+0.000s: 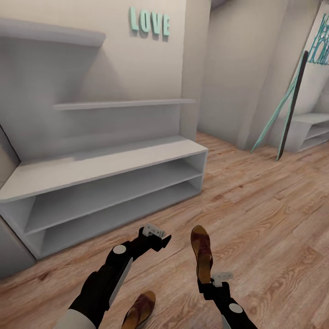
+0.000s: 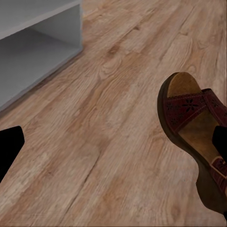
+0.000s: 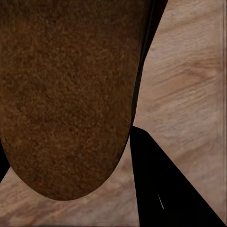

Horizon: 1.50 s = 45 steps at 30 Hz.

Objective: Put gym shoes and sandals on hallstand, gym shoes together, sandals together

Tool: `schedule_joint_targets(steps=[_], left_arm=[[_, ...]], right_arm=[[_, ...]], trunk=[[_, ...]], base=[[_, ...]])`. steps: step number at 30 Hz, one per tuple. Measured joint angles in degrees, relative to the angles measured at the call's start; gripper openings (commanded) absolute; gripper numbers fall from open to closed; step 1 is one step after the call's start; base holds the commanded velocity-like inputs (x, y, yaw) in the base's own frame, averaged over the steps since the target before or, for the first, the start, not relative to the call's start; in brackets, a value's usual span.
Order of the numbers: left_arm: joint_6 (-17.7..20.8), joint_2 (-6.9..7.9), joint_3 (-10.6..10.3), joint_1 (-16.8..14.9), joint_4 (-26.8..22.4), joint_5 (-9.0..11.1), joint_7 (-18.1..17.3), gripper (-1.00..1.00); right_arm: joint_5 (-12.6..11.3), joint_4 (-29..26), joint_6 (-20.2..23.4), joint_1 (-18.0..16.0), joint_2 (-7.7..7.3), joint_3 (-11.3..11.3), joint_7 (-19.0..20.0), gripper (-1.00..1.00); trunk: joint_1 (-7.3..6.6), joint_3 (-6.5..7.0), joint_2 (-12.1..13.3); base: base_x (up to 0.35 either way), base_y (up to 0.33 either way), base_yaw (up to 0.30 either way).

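My right gripper point(image 1: 204, 284) is shut on the heel end of a brown sandal point(image 1: 201, 251), whose toe points away from me, just above the corridor floor point(image 1: 256, 219). Its dark sole point(image 3: 66, 94) lies close against a black finger point(image 3: 161, 189). The same sandal point(image 2: 191, 120) appears in the left wrist view. The other sandal point(image 1: 140, 310) lies flat on the floor by my left forearm. My left gripper point(image 1: 159, 239) hangs open and empty in front of the hallstand point(image 1: 105, 160), whose top and two shelf tiers are bare. The gym shoes are out of view.
Grey-white wall shelves point(image 1: 123, 104) step up above the hallstand under teal "LOVE" letters point(image 1: 150, 22). A dark leaning board point(image 1: 292, 103) and a second low white unit point(image 1: 310, 130) stand at the far right. Wood flooring stretches between them.
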Motion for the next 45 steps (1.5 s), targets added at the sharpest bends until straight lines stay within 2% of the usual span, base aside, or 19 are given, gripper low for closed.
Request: schedule_joint_targets(steps=[22,45], left_arm=[[0.0,0.00,0.0,0.0,0.0,0.0,0.0,1.00],[0.0,0.00,0.0,0.1,0.0,0.0,0.0,1.00]], right_arm=[[0.0,-0.1,0.0,0.0,0.00,0.0,0.0,-1.00],[0.1,0.0,0.0,0.0,0.01,0.1,0.1,-1.00]], trunk=[[0.00,0.00,0.0],[0.00,0.00,0.0]], base=[[-0.047,0.033,-0.295],[0.000,0.000,-0.019]])
